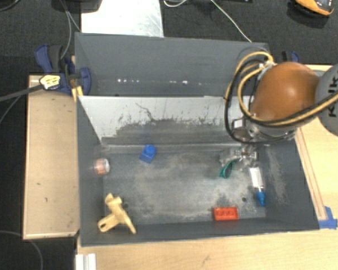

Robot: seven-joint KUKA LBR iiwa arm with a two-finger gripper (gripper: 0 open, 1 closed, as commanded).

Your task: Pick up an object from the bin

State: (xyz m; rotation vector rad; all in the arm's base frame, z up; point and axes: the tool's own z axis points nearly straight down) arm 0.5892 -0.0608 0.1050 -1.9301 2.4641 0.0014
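My gripper (243,156) is low over the right part of the bin floor, under the arm's orange cover. A small green curved thing (226,169) lies right at its lower left tip, touching or nearly touching it; I cannot tell whether it is gripped. Just below and to the right of the gripper lies a white tube with a blue end (257,185), like a marker or syringe. Further toward the front wall rests a red rectangular block (226,213).
A blue cube (148,153) sits near the back of the floor, left of centre. A small clear and reddish ball (101,166) lies at the left wall. A yellow plastic fitting (117,214) lies in the front left corner. The arm and cables hang over the right rim.
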